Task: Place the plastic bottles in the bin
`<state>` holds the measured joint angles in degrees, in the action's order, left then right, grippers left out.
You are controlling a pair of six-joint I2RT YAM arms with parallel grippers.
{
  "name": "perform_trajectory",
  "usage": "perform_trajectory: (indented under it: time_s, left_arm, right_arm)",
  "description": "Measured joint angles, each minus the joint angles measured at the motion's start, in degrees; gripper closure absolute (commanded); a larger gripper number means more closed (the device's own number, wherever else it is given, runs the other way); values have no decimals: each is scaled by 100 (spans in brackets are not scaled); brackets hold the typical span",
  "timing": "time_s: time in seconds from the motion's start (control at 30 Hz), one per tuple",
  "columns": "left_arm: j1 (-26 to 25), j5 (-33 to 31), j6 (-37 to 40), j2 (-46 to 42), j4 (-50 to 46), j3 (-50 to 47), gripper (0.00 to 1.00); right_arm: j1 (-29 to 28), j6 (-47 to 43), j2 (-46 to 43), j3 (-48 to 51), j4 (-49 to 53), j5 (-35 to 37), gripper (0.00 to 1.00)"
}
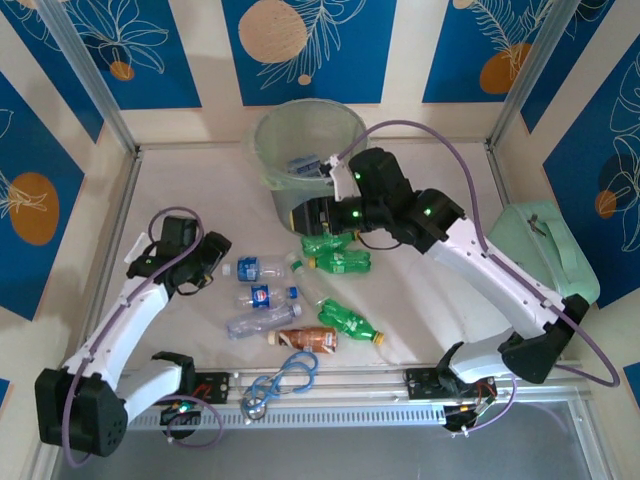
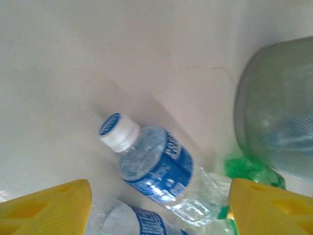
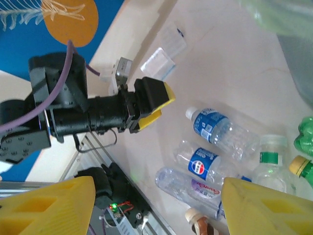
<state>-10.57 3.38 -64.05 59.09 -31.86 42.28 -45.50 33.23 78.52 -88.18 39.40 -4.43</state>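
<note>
The left gripper [image 1: 213,262] is hovering, jaws wide and empty, just short of a clear blue-labelled bottle [image 2: 156,169] lying well apart from the bin [image 1: 310,102]. Advice: straddle the labelled body squarely before closing. The right gripper [image 3: 159,196] is hanging open, holding nothing.

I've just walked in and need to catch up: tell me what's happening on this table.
Two robot arms are putting plastic bottles into the bin. At least one blue-labelled bottle lies inside it. Several more, clear, green and one brown bottle, lie on the table. The left tool, open, hovers over a clear bottle without gripping it. The right tool is open and empty, beside the bin's near wall above the green bottles.
</note>
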Motion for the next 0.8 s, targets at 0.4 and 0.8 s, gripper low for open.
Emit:
perform_trajectory:
  time_s: [0.4,0.8]
  left_arm:
    - [254,463,-1021,562,896,-721,33]
    - [319,581,-1362,1368,1545,-748,34]
  right_arm:
    - [-385,280,83,645,-295,17,31]
    - [-474,302,234,645,-387,17,30]
